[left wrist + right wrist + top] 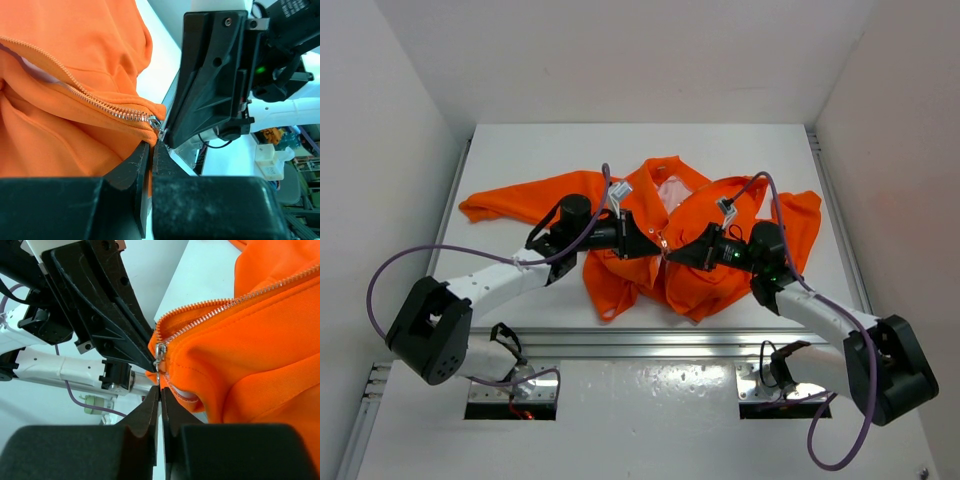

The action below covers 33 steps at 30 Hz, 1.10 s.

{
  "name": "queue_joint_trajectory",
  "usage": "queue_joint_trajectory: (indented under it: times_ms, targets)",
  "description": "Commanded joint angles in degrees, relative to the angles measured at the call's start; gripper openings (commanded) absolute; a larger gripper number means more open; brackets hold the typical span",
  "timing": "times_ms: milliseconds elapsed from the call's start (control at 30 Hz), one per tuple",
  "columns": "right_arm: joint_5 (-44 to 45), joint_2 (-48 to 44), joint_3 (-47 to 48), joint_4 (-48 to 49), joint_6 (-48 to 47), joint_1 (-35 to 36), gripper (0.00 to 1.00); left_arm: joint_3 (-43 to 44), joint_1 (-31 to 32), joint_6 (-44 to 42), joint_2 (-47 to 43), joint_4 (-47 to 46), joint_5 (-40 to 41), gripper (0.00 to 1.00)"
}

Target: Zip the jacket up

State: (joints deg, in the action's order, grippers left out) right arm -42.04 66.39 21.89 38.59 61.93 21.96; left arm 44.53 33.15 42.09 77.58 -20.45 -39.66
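Both the left fingers [142, 160] and the right fingers [150, 407] are squeezed shut at the bottom end of the zipper [100, 102]. The left ones pinch the orange hem of the jacket [615, 278], and the right ones seem to nip the little zipper pull [159, 367], so the zipping looks like it is only starting. Next, I think the right fingers must tug the pull up along the teeth toward the collar [665, 165] while the left ones hold the hem tight, because farther off the jacket lies spread on the white counter [520, 150], open at the chest.
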Motion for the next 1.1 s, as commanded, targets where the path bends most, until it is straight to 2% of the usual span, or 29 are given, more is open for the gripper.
queue_joint_trajectory:
  times_ms: [0,200,633,900,1067]
  targets:
    - [0.03,-1.35,2.63,3.69,-0.33,0.54,0.01,1.35,-0.11,-3.14,-0.33,-0.74,-0.25,0.0]
    - [1.87,-1.97,5.61,0.88,3.72,0.28,0.0,1.35,2.01,-12.18,-1.73,4.71,3.88,0.0]
    - [4.51,-0.65,10.44,-4.66,7.15,-1.38,0.0,-1.55,6.76,-23.0,-5.5,5.86,7.22,0.0]
    - [5.57,0.67,13.44,-6.33,8.03,-2.79,0.0,-3.75,12.28,-31.09,-7.71,8.14,8.99,0.0]
    - [5.57,0.93,14.94,-7.12,8.47,-3.23,0.0,-4.28,16.68,-39.77,-8.76,11.38,11.17,0.0]
